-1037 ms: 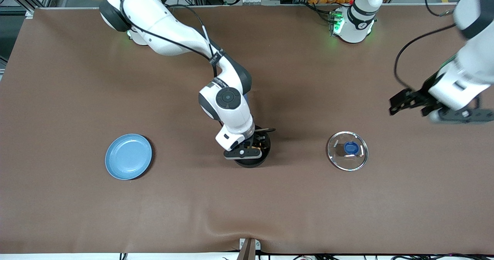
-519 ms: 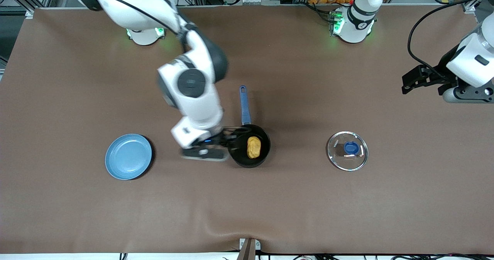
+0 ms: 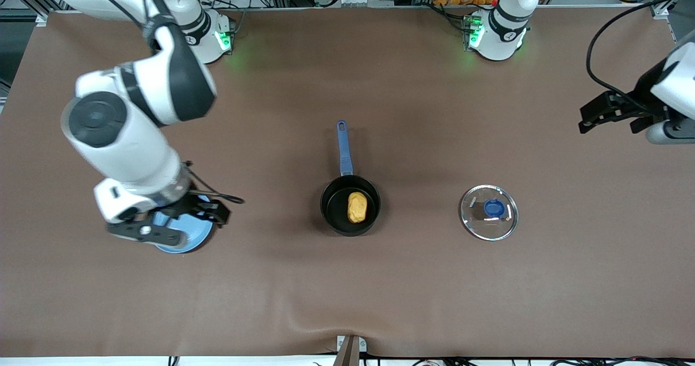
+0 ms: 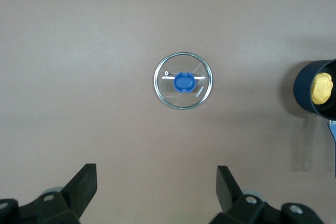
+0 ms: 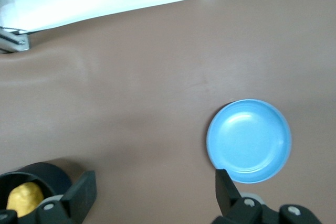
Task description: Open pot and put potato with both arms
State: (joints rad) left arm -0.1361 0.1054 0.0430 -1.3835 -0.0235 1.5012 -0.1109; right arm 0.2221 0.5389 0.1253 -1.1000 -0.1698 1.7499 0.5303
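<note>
Front view: we see the small round black pot with a long blue handle point(image 3: 350, 205) in the middle of the brown table point(image 3: 347, 290). The bumpy yellow potato point(image 3: 357, 207) sits inside it. The round glass lid with a blue knob point(image 3: 489, 212) lies flat toward the left arm's end. The right gripper point(image 3: 209, 210) hangs over the flat light-blue plate point(image 3: 187, 241), fingers apart and empty. The left gripper point(image 3: 609, 117) waits up high, fingers apart too.

Left wrist view: we think the glass lid point(image 4: 182, 81) is smooth, slippery and could break, so its knob is the best place to grab.

Right wrist view: the potato point(image 5: 23, 198) looks light, firm and easy to pinch across its middle.
</note>
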